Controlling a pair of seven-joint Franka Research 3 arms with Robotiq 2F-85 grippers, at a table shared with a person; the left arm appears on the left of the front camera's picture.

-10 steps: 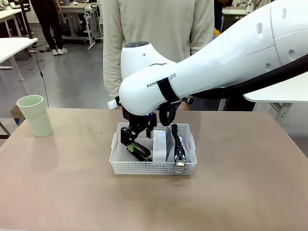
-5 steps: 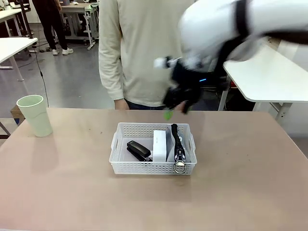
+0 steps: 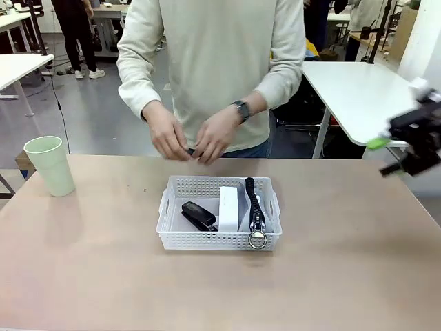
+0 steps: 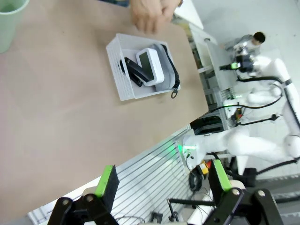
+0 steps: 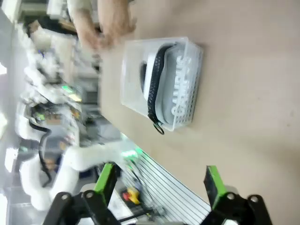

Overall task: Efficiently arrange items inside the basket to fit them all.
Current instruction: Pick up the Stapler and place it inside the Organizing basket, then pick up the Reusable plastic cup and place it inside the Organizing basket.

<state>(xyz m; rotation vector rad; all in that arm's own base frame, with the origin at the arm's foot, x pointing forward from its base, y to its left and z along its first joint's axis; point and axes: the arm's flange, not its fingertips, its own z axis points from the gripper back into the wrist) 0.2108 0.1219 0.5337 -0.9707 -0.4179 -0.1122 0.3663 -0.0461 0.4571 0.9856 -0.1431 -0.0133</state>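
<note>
Right claw (image 3: 384, 157) blurred (near the edge), pale green cup (image 4: 8, 21) cropped

**Clear from above, hands crowd the far rim**

The basket (image 3: 219, 241) is open overhead. The stapler (image 3: 198, 216), box (image 3: 228, 208) and pouch (image 3: 256, 207) fill its middle and right, with bare floor left of the stapler. The person's hands (image 3: 215, 138) hover just beyond the far rim. The table (image 3: 103, 276) is free on the near, left and right sides. The cup (image 3: 51, 165) stands well apart.

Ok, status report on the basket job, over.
Left claw, right claw open, empty. Stapler, box, pouch in basket; cup outside, far left. Person's hands beyond basket.
</note>
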